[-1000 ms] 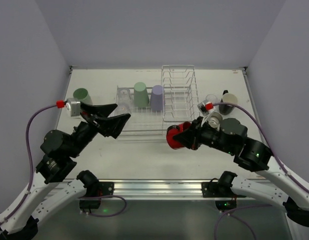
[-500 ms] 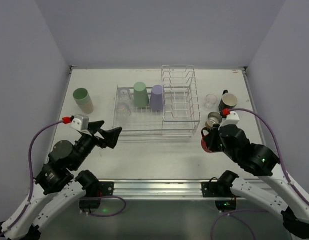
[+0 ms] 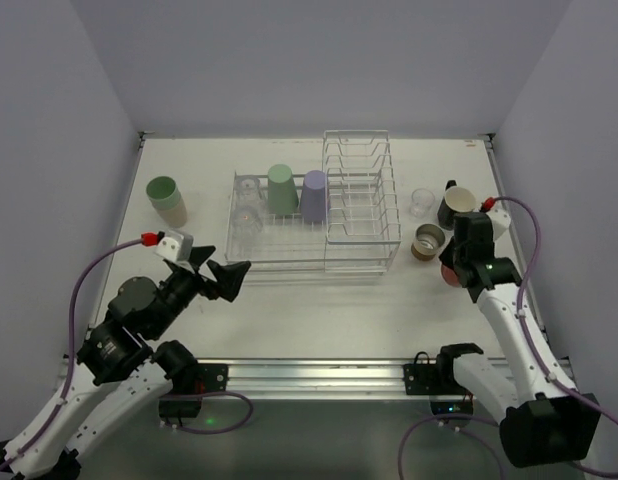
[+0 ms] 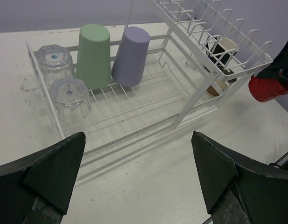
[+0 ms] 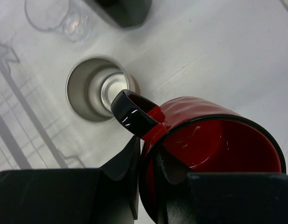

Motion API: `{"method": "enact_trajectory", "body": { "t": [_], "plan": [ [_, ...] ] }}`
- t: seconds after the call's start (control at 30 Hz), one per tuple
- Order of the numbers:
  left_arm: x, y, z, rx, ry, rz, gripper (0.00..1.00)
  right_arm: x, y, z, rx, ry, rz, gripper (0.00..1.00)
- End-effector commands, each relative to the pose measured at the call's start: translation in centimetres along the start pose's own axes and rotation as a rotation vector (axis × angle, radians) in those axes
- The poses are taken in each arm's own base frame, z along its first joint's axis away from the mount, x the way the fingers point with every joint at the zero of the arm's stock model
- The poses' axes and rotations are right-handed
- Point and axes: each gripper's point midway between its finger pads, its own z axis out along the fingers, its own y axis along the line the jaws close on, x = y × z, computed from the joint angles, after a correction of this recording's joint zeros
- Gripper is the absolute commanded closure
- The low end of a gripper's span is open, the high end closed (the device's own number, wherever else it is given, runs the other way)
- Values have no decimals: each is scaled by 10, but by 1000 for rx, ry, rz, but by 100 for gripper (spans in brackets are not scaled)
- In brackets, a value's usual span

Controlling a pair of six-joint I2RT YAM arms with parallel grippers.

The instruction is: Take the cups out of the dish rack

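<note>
Your right gripper [image 5: 146, 162] is pinching the red mug [image 5: 214, 140] by its rim, just right of the dish rack [image 3: 361, 200] and beside the small tan cup [image 5: 95, 88]. Your left gripper [image 4: 139, 172] is gaping wide before the rack's near side, holding nothing.

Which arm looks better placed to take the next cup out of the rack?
Probably left: the left gripper is open, facing the cups in the dish rack; the right gripper is shut on the red mug.
</note>
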Motion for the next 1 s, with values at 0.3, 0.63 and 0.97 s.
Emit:
{"method": "enact_trajectory", "body": {
  "t": [0.3,0.63,0.97],
  "plan": [
    [-9,2,-13,10,-58,14,0,-46,-18,96,60,-30,159,100],
    [-9,6,-11,-10,-54,24,0,-41,-17,114,82,10,170,79],
    [-9,11,-9,-36,-51,23,0,-94,6,36,-108,-176,228,26]
  ]
}}
